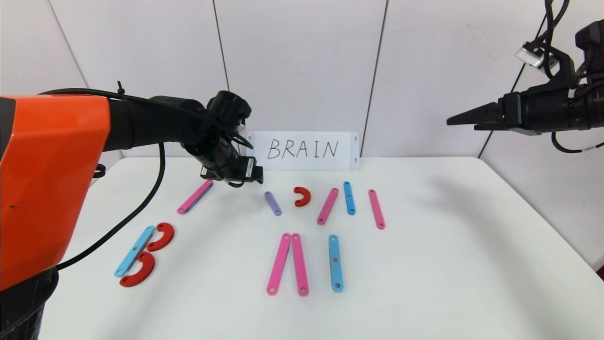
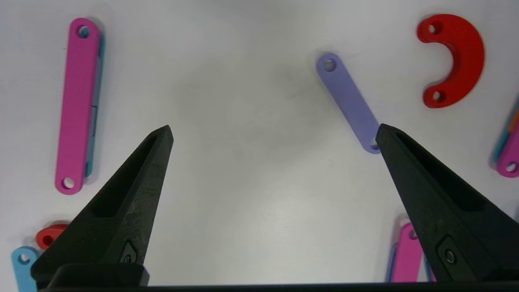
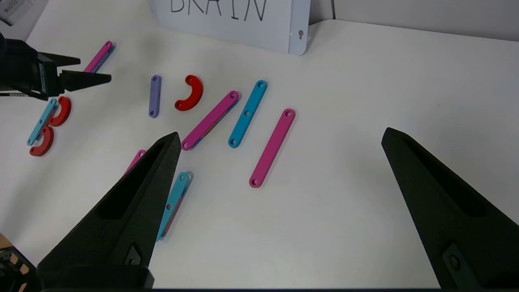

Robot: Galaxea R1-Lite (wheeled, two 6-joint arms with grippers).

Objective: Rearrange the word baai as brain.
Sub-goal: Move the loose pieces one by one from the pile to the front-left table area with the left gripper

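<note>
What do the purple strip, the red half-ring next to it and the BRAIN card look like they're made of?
Purple strip: likely rigid plastic, matte, uniform colour, clean round end holes. Red half-ring: probably the same plastic, thicker, slight sheen on its edge. BRAIN card: thin white sheet, plastic or laminated card; cannot tell which.

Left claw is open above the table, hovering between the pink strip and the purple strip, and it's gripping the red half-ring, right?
No. The left claw is empty; the left wrist view shows the red half-ring lying apart on the table. It is open between the pink strip and the purple strip.
</note>
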